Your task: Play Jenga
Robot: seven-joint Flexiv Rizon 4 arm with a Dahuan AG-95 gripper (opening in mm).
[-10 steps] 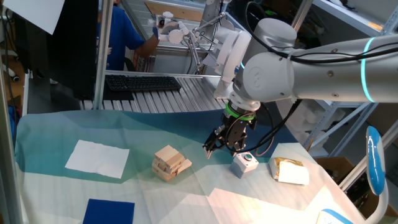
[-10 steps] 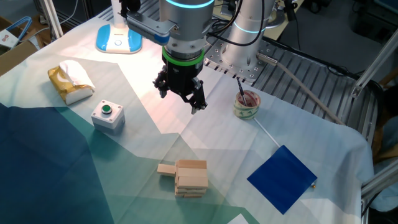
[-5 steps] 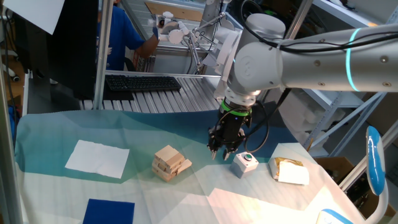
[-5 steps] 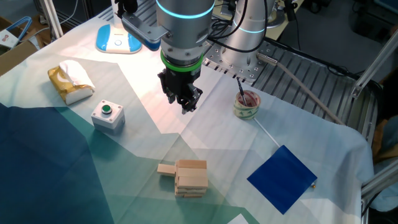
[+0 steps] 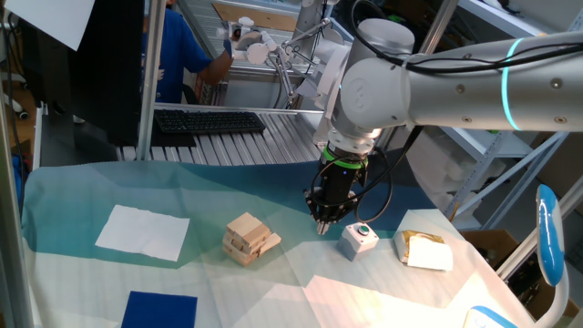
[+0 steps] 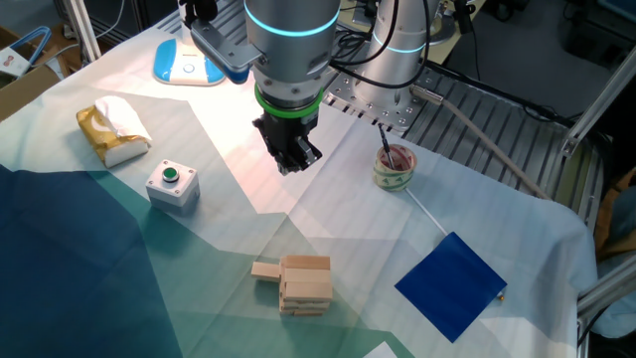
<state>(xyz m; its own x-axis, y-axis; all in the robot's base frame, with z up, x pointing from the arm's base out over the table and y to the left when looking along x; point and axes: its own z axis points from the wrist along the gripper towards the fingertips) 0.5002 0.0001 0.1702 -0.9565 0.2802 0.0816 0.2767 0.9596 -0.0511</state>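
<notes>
The Jenga stack (image 5: 248, 239) of light tan wooden blocks stands on the teal cloth, with one block (image 5: 270, 242) sticking out of a lower layer toward the right. In the other fixed view the stack (image 6: 304, 283) sits near the front and the sticking-out block (image 6: 265, 270) points left. My gripper (image 5: 322, 221) hangs above the cloth to the right of the stack, apart from it and empty. Seen from the other side, the gripper (image 6: 289, 164) is behind the stack. Its fingers are shut and lie almost in line with both views.
A white cube with a green button (image 5: 359, 239) sits just right of the gripper. A white-and-tan packet (image 5: 424, 250) lies further right. A white sheet (image 5: 143, 231) and a blue square (image 5: 159, 310) lie left. A small round cup (image 6: 395, 167) stands near the arm's base.
The gripper has turned about its wrist, and its widely spread fingers have closed and now line up with the views. It has stayed over the same spot.
</notes>
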